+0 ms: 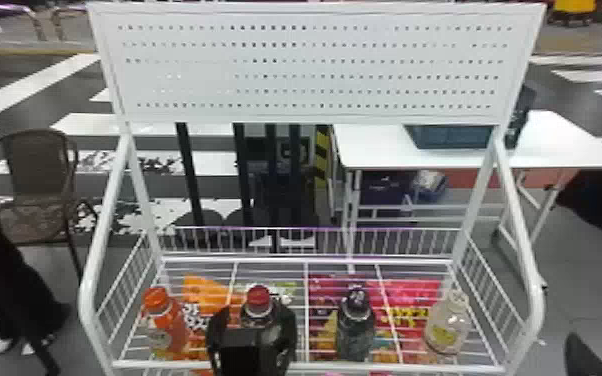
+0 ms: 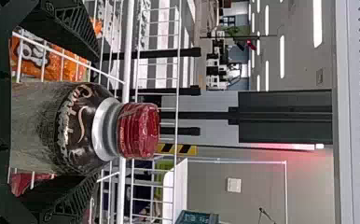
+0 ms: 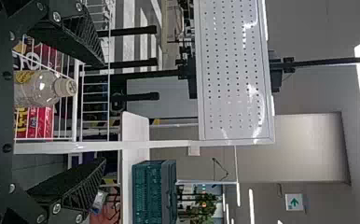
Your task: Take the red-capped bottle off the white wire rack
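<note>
The red-capped, brown-labelled plastic bottle (image 2: 78,128) is straddled by the spread black left gripper (image 1: 255,311); the black right gripper (image 1: 582,357) is parted.

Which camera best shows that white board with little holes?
The head view: there the white board shows end to end. The left wrist view has a strip of it; the right wrist view a larger part, cut off at one end.

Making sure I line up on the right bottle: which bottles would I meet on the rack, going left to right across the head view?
Orange-capped bottle, red-capped bottle, dark bottle, clear bottle with a pale cap.
</note>
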`<state>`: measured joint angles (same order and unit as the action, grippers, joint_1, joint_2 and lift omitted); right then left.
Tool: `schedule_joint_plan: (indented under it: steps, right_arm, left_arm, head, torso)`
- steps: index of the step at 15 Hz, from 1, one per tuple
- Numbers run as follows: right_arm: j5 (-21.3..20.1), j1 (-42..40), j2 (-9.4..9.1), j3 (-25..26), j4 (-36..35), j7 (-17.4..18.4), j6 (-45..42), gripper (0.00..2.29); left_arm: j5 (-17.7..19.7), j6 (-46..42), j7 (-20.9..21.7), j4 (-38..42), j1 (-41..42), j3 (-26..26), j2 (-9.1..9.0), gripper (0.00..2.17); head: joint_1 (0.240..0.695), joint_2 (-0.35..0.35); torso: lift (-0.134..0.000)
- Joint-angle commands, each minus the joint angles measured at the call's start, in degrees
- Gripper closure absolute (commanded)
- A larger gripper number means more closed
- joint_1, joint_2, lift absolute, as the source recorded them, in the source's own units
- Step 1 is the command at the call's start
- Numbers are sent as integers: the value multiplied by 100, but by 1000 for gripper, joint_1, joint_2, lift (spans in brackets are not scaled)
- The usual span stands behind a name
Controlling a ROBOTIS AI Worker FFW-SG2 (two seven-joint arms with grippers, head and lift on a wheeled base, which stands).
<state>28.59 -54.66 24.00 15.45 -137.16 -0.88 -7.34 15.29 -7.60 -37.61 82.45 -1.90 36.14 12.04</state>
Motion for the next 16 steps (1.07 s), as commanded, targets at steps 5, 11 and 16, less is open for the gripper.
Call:
schedule_joint_plan:
  steps: [5,11,16]
  right_arm:
    - [24,52,-1,2,67,9,10,174]
    - [24,52,-1,2,76,-18,-26,174]
    - [24,34,8,-24,67,-53,-43,174]
  left_arm:
    - [70,35,-36,202,32,-2,53,731]
    - [-220,1688,-151,2461,691,-72,369,728]
    - [-835,2953,-80,4798,1904,-986,782,724]
  head:
    - [499,0]
    - [499,0]
    - [499,0]
  torso:
    - [0]
    - [0]
    - [0]
